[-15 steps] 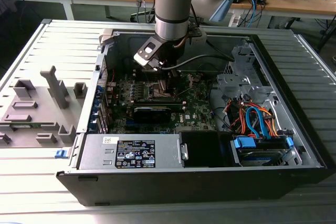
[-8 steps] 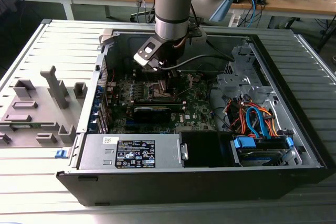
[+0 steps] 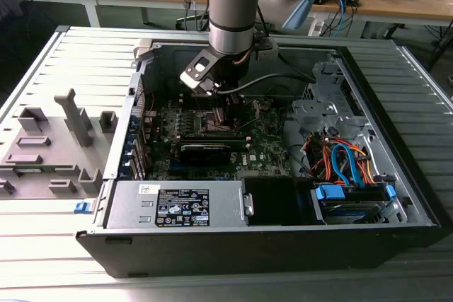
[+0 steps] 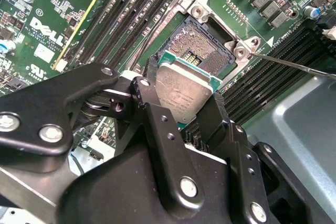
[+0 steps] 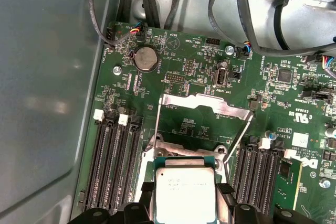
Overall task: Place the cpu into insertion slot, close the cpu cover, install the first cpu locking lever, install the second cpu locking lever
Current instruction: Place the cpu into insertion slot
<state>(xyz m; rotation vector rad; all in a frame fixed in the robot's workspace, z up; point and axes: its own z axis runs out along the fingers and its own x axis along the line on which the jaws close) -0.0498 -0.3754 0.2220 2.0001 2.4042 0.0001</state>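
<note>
Matte black jaws around flat silvery cpu

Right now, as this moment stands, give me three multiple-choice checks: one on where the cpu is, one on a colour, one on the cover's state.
1. Where is the cpu?
A. lying outside the case
B. between the fingers, by the insertion slot
C. seated and covered

2. What colour is the circuit board?
A. green
B. red
C. white

3. How does the cpu cover stand?
A. shut over the slot
B. swung open
C. bent in half

Answers:
1 B: the fingers clamp the cpu beside the slot, whose contacts lie bare.
2 A: the board is green in both wrist views.
3 B: the cover is swung back, and the board shows through its window.
</note>
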